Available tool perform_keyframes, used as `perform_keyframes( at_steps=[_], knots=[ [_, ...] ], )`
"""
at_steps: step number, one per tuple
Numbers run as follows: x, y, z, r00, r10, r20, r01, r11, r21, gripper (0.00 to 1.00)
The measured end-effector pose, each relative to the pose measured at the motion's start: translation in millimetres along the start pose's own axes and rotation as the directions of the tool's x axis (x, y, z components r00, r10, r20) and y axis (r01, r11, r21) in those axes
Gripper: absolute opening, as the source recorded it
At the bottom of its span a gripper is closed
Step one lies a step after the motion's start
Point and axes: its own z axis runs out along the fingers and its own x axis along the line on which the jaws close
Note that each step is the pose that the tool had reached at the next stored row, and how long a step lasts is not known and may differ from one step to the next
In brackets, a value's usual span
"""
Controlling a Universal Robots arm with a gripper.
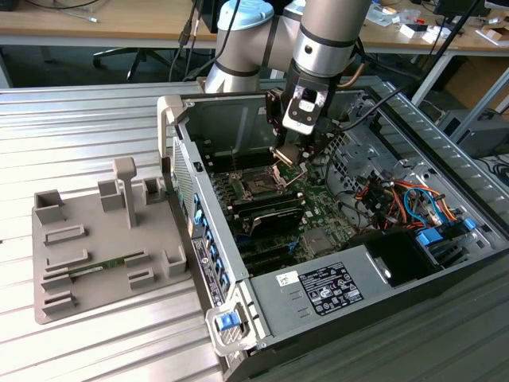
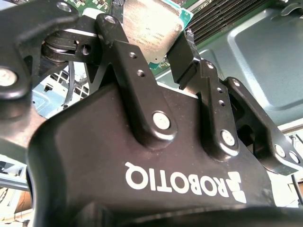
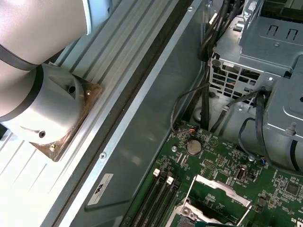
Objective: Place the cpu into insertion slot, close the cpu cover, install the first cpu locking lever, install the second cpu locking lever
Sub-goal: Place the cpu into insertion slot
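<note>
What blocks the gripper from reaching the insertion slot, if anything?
Likely nothing, so yes: the gripper, shut on the cpu, hangs close above the insertion slot in the open case, and the cpu cover looks swung up off it.

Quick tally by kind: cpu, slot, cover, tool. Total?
cpu: 1
slot: 1
cover: 1
tool: 0
Total: 3

One cpu (image 2: 151,28), one insertion slot (image 1: 258,188), one cpu cover (image 3: 222,187)
</note>
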Motion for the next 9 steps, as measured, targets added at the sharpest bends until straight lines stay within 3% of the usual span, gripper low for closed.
perform_keyframes(
  at_steps=[9],
  knots=[
    [0.0, 0.0, 0.5, 1.0, 0.008, 0.0005, -0.008, 1.0, 0.0002, 0.54]
  ],
)
